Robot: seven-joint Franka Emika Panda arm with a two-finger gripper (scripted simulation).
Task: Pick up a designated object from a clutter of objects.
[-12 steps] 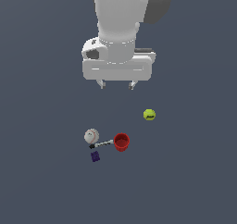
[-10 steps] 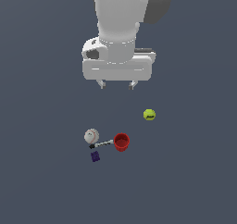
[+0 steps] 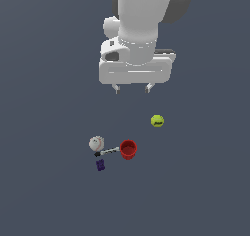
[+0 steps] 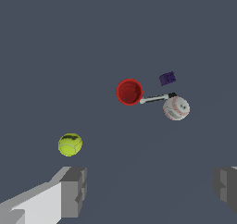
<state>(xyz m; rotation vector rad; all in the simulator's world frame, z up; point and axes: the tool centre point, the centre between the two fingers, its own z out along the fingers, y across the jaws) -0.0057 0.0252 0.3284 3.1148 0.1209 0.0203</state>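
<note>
The gripper (image 3: 133, 88) hangs high with its jaws spread wide, holding nothing; the purple block (image 3: 100, 165) lies near the stick (image 3: 108, 151), needing a narrow approach.

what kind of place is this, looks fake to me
Most likely a simulated pick-from-clutter test scene, not a real room. The floor is one flat, featureless grey-blue surface with no walls or furniture. A white arm's open tool hangs above a few small items: baseball, red cup, tennis ball, purple block.
</note>
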